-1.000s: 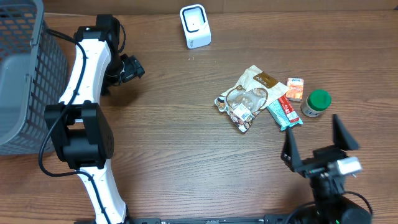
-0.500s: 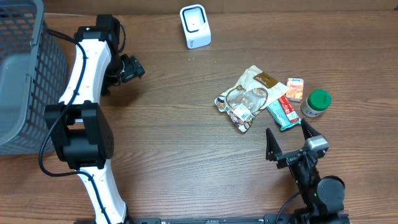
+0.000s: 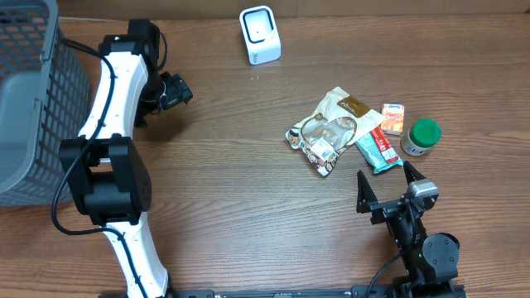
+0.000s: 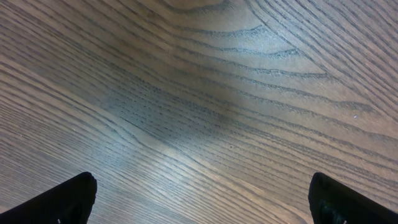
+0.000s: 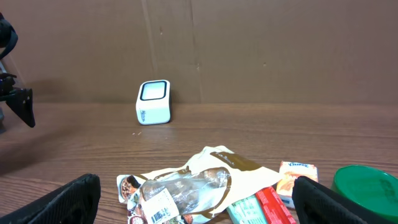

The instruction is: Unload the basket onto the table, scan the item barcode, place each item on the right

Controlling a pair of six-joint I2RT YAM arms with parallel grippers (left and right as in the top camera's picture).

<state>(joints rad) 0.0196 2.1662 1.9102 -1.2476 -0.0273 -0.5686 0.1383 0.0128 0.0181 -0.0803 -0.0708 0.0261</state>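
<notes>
Your crumpled snack bag [image 3: 331,131] lies right of the table's [image 3: 248,199] middle with its white barcode label facing up, touching a teal bar [image 3: 378,151]. The right claw [image 3: 387,184] hovers well above the table just beside it, fingers spread wide and empty. The left claw [image 4: 202,202] hangs over wood, also spread apart.

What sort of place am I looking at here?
Probably a mock shop checkout on a wooden table: a small white scanner, a heap of packaged snacks, and a grey mesh basket at the edge.
</notes>
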